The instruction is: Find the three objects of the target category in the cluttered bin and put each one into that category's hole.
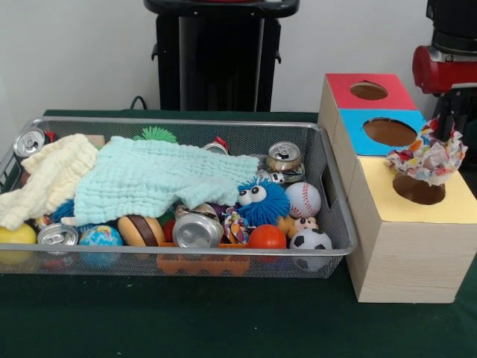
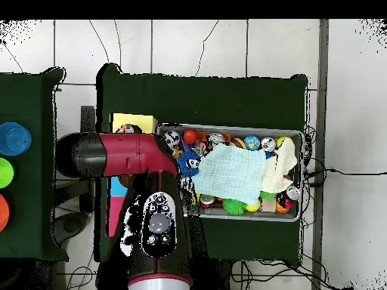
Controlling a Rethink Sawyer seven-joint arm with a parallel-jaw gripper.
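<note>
My gripper (image 1: 447,133) comes down at the far right, shut on a wrinkly confetti-patterned wad (image 1: 426,158). It holds the wad just above the yellow-surround hole (image 1: 419,191) in the largest wooden box (image 1: 406,253). The wad's lower edge hangs over the hole's far rim. A knotted multicolour rope (image 1: 235,224) lies in the silver mesh bin (image 1: 179,122), between a can and the fuzzy blue ball (image 1: 261,201). In the overhead view the red arm (image 2: 125,155) covers the boxes and hides the gripper; the bin's rim (image 2: 227,127) shows to its right. A third soft multicoloured piece is not visible.
A mint cloth (image 1: 160,179) and a cream cloth (image 1: 48,179) cover much of the bin. Around them lie silver cans (image 1: 197,230), a baseball (image 1: 303,199), a soccer ball (image 1: 310,241) and an orange ball (image 1: 267,237). The red-surround hole (image 1: 368,91) and the blue-surround hole (image 1: 389,132) sit behind the yellow one.
</note>
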